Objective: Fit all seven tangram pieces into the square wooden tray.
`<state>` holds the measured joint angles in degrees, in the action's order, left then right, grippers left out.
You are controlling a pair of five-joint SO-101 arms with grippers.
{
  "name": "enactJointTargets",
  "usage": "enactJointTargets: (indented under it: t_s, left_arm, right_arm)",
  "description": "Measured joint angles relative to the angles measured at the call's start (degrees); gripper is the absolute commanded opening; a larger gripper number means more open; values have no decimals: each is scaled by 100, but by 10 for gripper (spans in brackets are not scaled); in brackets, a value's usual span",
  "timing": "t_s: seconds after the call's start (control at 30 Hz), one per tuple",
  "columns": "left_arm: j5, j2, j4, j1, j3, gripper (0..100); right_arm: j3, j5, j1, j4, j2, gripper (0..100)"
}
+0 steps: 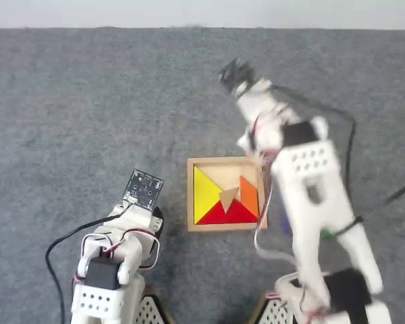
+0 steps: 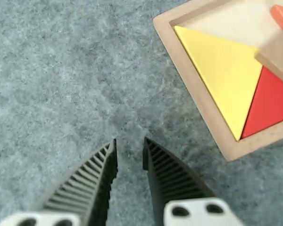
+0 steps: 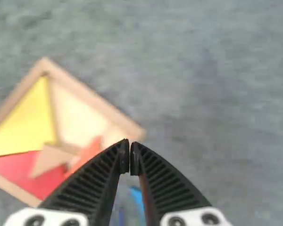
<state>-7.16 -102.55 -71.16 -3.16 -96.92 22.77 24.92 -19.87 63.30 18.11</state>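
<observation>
The square wooden tray (image 1: 191, 196) lies at mid-table. In it are a yellow triangle (image 1: 205, 192), a red triangle (image 1: 228, 214), an orange piece (image 1: 249, 191) and a plain wood piece (image 1: 228, 197) lying tilted over the others. My right gripper (image 3: 129, 149) is shut on nothing and hovers over the tray's (image 3: 127, 123) far right corner. A blue piece (image 3: 135, 197) shows beneath its fingers, on the carpet just outside the tray. My left gripper (image 2: 130, 141) is open a little, empty, low over the carpet beside the tray's (image 2: 198, 96) near left corner.
Grey carpet covers the table. The right arm (image 1: 310, 182) reaches over the tray's right side and hides part of it. A blue piece (image 1: 284, 223) and a green piece (image 1: 327, 234) peek out from under that arm, right of the tray.
</observation>
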Motion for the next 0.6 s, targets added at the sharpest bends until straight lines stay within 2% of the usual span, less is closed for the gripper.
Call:
enactJointTargets:
  t_s: [0.17, 0.4, 0.6]
  left_arm:
    - [0, 0, 0, 0, 0, 88]
    - [0, 0, 0, 0, 0, 88]
    - [0, 0, 0, 0, 0, 88]
  right_arm:
    - [2198, -536, -914, -1301, 501, 7]
    - [2488, -598, -1609, -1389, 615, 7]
    - [2989, -642, -1934, -1451, 624, 7]
